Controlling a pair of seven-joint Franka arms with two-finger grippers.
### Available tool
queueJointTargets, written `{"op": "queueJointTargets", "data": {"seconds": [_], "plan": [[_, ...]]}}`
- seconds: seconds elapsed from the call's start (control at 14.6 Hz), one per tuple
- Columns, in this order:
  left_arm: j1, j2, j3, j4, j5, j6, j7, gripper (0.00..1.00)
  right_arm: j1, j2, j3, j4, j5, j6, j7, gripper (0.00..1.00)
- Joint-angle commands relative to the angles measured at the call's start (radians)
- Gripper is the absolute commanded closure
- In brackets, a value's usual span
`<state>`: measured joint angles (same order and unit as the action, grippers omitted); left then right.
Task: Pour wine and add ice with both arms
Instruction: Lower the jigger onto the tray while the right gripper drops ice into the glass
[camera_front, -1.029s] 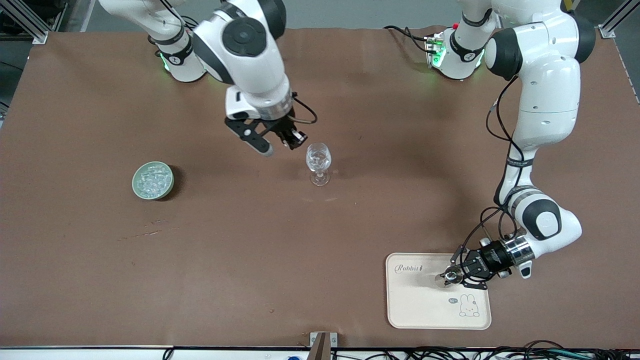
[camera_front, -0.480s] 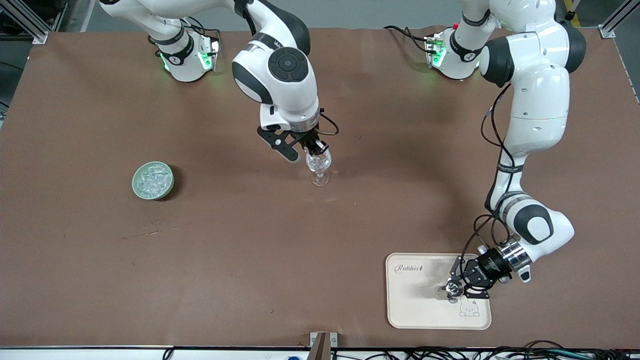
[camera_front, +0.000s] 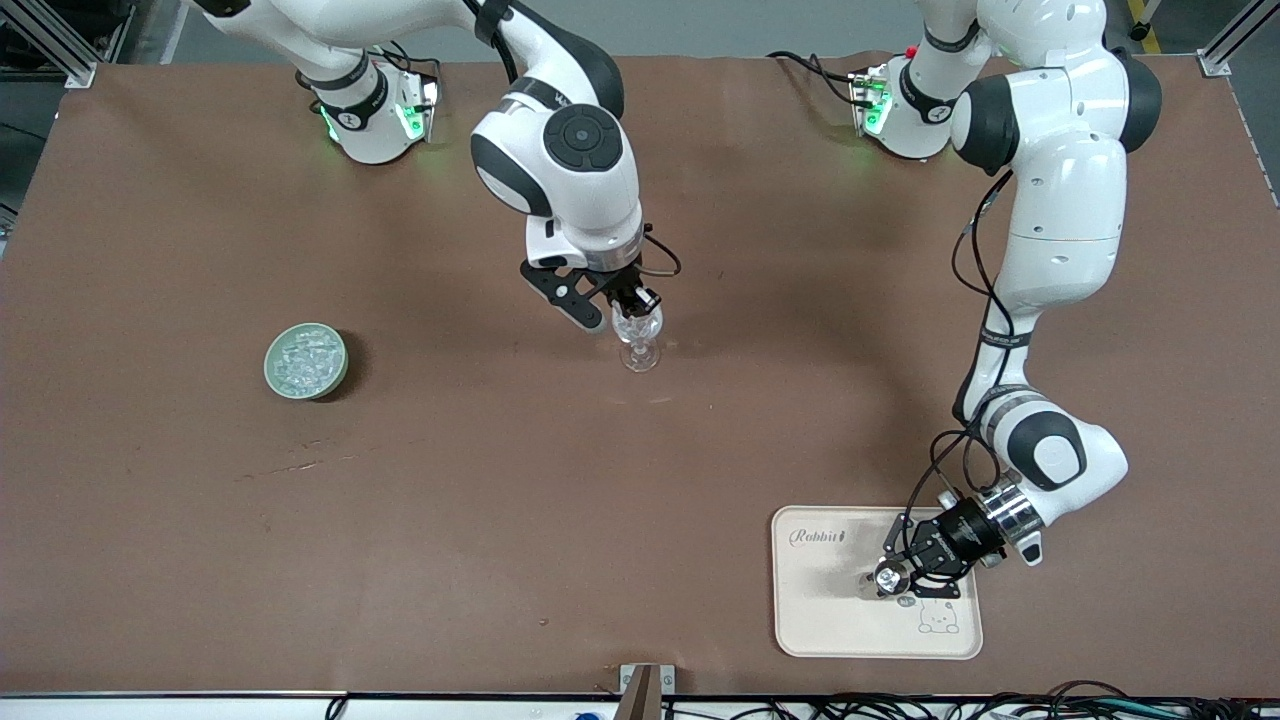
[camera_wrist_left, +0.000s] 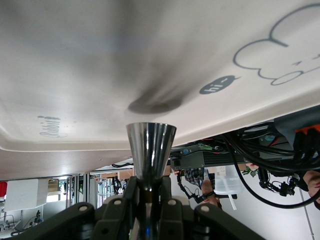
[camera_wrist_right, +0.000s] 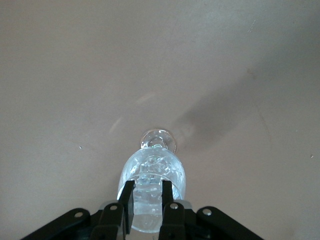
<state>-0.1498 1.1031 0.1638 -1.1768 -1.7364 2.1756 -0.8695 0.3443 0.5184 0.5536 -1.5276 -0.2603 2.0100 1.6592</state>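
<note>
from the front, the right end effector (camera_front: 622, 305) hangs over the wine glass (camera_front: 638, 340) mid-tabletop, the ice bowl (camera_front: 306, 361) toward the right arm's end. the left end effector (camera_front: 905, 572) grips a metal cup (camera_front: 887, 579) over the tray (camera_front: 830, 620). left wrist view: cup (camera_wrist_left: 150, 150) pinched at its base. right wrist view: fingers (camera_wrist_right: 126, 200) closed on an ice chunk (camera_wrist_right: 147, 194) above the bowl of the glass (camera_wrist_right: 152, 180); i'd centre it, then release low.

The right arm (camera_front: 560, 150) reaches from its base toward the middle of the bench, forearm pointing down, its claw (camera_front: 628, 305) closed with the fingertips (camera_wrist_right: 128, 197) pointing downward. The left arm (camera_front: 1060, 200) folds down near the front edge, wrist angled low, its claw (camera_front: 905, 572) clamped tight on a small metal cup (camera_wrist_left: 150, 152).
</note>
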Motion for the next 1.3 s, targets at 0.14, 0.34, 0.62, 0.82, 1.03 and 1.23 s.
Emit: {"op": "queueJointTargets", "data": {"seconds": [0.14, 0.34, 0.62, 0.82, 1.03, 1.23], "plan": [[0.004, 0.009, -0.012, 0.008, -0.026, 0.001, -0.006, 0.4, 0.001, 0.017, 0.012, 0.023, -0.031, 0.003, 0.027, 0.95], [0.01, 0.004, -0.012, 0.005, -0.025, -0.008, 0.024, 0.0, 0.001, 0.017, 0.012, 0.026, -0.031, 0.004, 0.025, 0.9], [0.047, -0.029, -0.004, -0.021, -0.009, -0.133, 0.017, 0.0, -0.001, 0.018, 0.012, 0.032, -0.031, 0.004, 0.022, 0.88], [0.078, -0.04, 0.04, -0.064, 0.004, -0.291, 0.021, 0.0, -0.001, 0.018, 0.012, 0.032, -0.03, 0.003, 0.022, 0.84], [0.081, -0.058, 0.103, -0.064, 0.127, -0.405, 0.024, 0.0, -0.002, 0.018, 0.012, 0.032, -0.028, 0.003, 0.021, 0.6], [0.084, -0.1, 0.141, -0.064, 0.272, -0.467, 0.023, 0.0, -0.002, 0.018, 0.012, 0.032, -0.028, 0.003, 0.025, 0.37]]}}
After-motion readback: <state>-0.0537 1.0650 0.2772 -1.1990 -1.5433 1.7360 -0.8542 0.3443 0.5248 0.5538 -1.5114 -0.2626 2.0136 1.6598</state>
